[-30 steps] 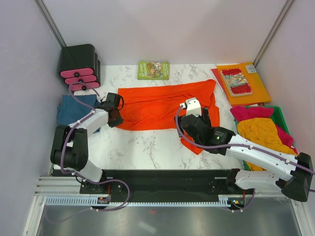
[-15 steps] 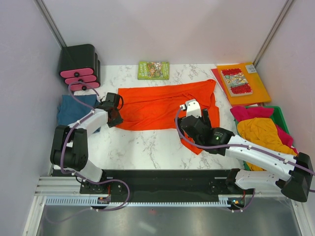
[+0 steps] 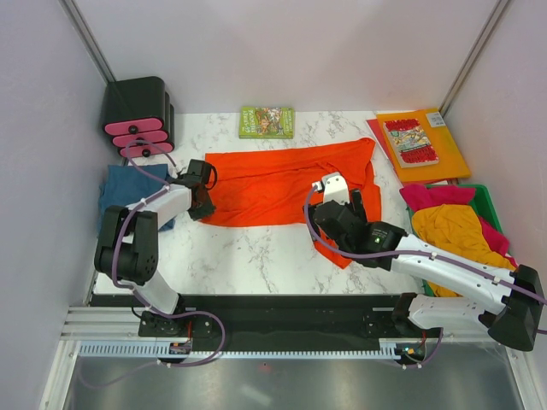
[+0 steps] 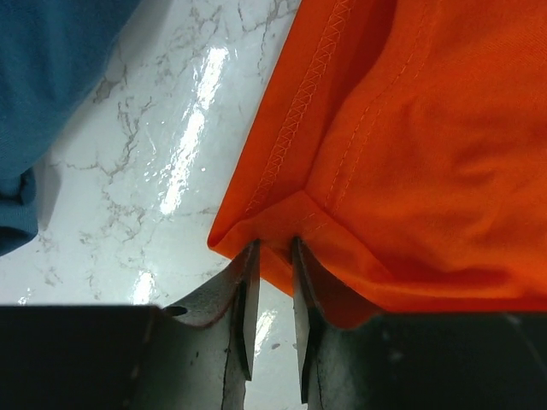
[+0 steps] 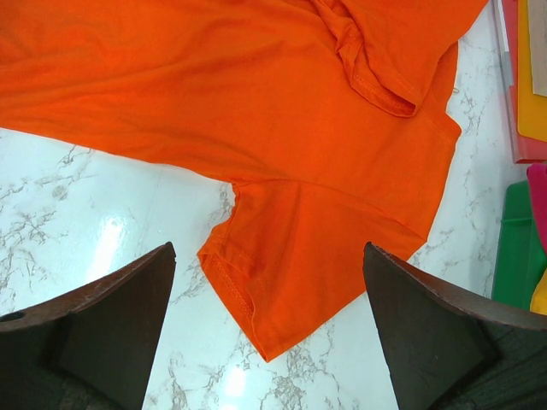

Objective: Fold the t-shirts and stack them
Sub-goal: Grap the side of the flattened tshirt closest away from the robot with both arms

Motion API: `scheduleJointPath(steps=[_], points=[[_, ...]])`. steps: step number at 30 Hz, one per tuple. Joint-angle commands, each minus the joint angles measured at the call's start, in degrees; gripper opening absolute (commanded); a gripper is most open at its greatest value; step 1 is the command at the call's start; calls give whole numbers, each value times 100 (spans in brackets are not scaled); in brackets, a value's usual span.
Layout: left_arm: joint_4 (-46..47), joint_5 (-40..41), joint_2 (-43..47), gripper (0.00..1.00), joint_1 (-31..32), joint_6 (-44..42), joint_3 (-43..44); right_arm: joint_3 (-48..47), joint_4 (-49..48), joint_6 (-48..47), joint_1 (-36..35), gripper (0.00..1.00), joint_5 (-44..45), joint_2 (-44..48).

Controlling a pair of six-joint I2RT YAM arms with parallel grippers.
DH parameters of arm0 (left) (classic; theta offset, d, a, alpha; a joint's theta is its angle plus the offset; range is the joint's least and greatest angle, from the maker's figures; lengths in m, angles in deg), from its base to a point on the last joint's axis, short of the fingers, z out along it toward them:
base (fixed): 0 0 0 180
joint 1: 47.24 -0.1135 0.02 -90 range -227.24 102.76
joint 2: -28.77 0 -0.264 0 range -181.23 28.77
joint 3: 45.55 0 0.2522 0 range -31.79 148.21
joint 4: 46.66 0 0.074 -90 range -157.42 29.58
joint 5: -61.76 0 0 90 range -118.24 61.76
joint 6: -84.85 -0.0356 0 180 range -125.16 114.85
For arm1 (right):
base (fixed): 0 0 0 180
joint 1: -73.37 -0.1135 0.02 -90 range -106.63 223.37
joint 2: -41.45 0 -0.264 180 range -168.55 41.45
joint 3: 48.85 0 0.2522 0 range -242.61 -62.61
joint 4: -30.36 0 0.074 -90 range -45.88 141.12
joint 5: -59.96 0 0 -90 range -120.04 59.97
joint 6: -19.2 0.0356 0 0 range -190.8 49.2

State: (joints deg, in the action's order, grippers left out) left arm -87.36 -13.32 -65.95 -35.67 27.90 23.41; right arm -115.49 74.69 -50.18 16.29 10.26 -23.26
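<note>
The orange-red t-shirt [image 3: 282, 179] lies spread on the marble table, one sleeve [image 3: 338, 249] pointing toward the near edge. My left gripper [image 3: 202, 203] is at the shirt's left near corner; in the left wrist view [image 4: 273, 249] its narrow jaws are about to close on the hemmed corner of the shirt [image 4: 410, 154]. My right gripper [image 3: 350, 218] hovers wide open above the sleeve [image 5: 316, 256], touching nothing. A teal-blue t-shirt [image 3: 120, 190] lies folded at the left edge and also shows in the left wrist view [image 4: 43, 85]. Mustard-yellow [image 3: 457, 231] and magenta [image 3: 427, 196] shirts lie heaped at the right.
A green bin [image 3: 487, 198] holds the heaped shirts at the right. An orange folder [image 3: 444, 149] with a comic book [image 3: 410, 141] lies at the back right. A small green book [image 3: 267, 121] is at the back. A black and pink drawer unit [image 3: 137, 115] stands at the back left.
My left arm has shifted a little while its gripper stays at the shirt's corner. The right arm and the shirt have barely moved.
</note>
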Motion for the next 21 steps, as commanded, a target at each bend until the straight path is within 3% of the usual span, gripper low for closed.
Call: scheduleJointPath(steps=[1,8,13,21], points=[[66,99,-3,27,-41,-72,44,76,-86,21,48,98,-22,116],[31,126,295,2,-41,-89,-132,112,-112,47,74,98,-22,99],[-171,90,1217,2,-24,7,-246,76,-104,126,197,98,31,81],[-1181,-94,3115,2,82,131,-229,568,-42,924,1084,98,-363,186]])
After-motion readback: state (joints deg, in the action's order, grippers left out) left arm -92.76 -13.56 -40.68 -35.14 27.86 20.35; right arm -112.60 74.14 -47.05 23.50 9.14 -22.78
